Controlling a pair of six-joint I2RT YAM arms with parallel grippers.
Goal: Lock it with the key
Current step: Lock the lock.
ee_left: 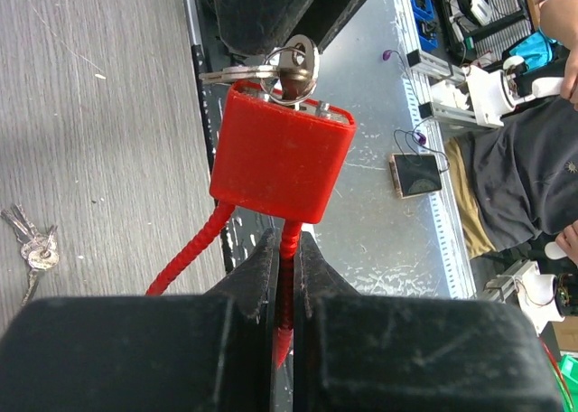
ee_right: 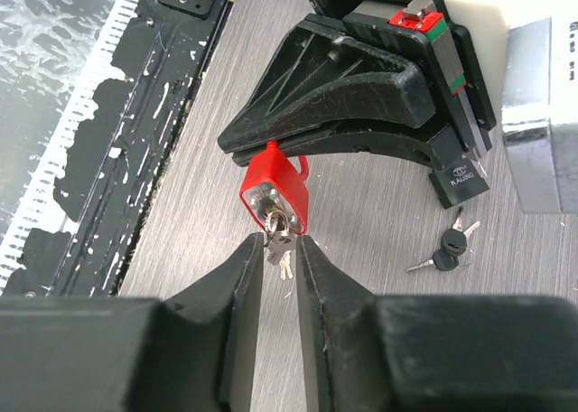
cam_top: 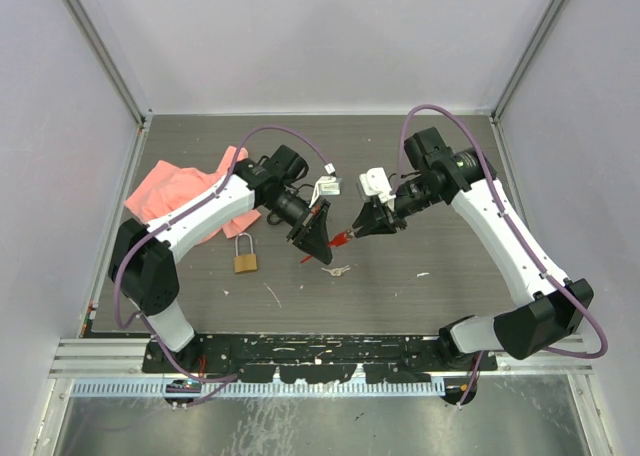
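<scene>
gripping the key is the step in hand, by my read. the red padlock hangs in mid-air above the table, key end turned twd the right arm. the left hand is clamped shut on the padlock's cable shackle, just behind the body. the key sits in the keyway on the padlock's far face w/ its ring hanging off it. the right hand is right at that face, jaws narrow, one on each side of the key head. can't tell if the pads already pinch it; a slim gap shows.

spare keys lie on the table just below the padlock. a brass padlock sits well off on the left arm's side, and a pink cloth lies beyond that.

next, i judge: pinch the key head flat and firm, not the ring. then rotate the wrist abt the key axis while the left hand braces the body. risk: the cable is flexible, so the body may twist along w/ the key.
</scene>
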